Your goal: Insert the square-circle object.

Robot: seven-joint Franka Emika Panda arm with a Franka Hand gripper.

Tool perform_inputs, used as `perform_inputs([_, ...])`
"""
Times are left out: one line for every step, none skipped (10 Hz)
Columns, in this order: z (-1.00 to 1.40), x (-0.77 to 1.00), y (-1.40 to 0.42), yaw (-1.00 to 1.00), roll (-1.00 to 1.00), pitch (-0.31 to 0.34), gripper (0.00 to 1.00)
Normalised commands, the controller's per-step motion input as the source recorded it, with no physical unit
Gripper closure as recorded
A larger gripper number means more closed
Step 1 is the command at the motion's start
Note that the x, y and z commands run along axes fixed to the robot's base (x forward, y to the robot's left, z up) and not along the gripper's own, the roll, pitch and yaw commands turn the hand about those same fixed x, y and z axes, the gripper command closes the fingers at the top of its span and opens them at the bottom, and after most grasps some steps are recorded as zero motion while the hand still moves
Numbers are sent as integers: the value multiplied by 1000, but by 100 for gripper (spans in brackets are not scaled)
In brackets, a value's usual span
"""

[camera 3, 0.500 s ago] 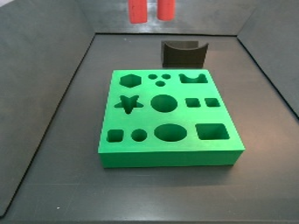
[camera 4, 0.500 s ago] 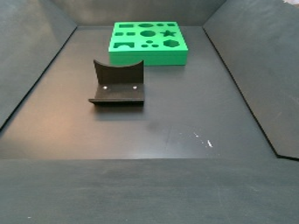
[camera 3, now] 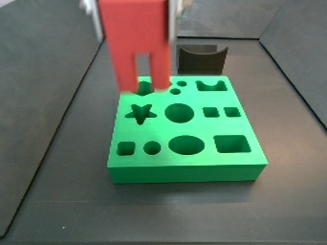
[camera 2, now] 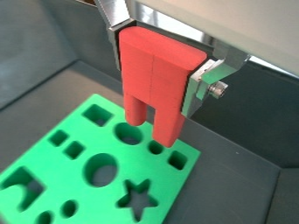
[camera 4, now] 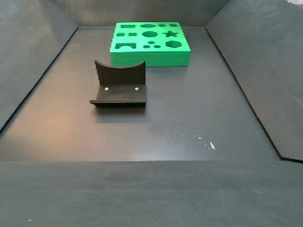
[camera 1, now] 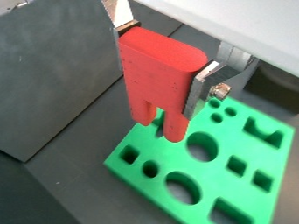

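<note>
My gripper (camera 1: pixel 163 57) is shut on the square-circle object (camera 1: pixel 158 74), a plain red block with two short legs pointing down. Its silver fingers (camera 1: pixel 207 83) clamp the block's two sides. Both wrist views show this; it also shows in a wrist view (camera 2: pixel 158 74) with the gripper (camera 2: pixel 160 59) around it. The block hangs above the green board (camera 1: pixel 211 173), over its holes near one edge (camera 2: pixel 87 131). In a side view the block (camera 3: pixel 134 43) hangs over the far left part of the board (camera 3: pixel 185 170). In a side view only the board (camera 4: pixel 151 59) and the dark fixture show; gripper and block are out of frame.
The dark fixture (camera 3: pixel 201 57) stands on the floor just behind the board, and it shows in a side view (camera 4: pixel 119 84) with a curved top. Dark sloping walls enclose the floor on all sides. The board has several differently shaped holes.
The red block has come down and to the left in a side view, from only its leg tips showing at the top edge to hanging just over the board.
</note>
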Motion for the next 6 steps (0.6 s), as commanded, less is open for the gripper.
perform_inputs([-600, -197, -171, 20, 0, 0, 100])
perform_inputs([-606, 0, -146, 63, 0, 30, 100])
perform_inputs([-300, 0, -226, 109, 0, -6, 100])
perform_inputs([-231, 0, -131, 0, 34, 0, 100])
perform_inputs([-497, 0, -214, 0, 161, 0, 100])
perform_inputs([-503, 43, -334, 0, 321, 179, 100])
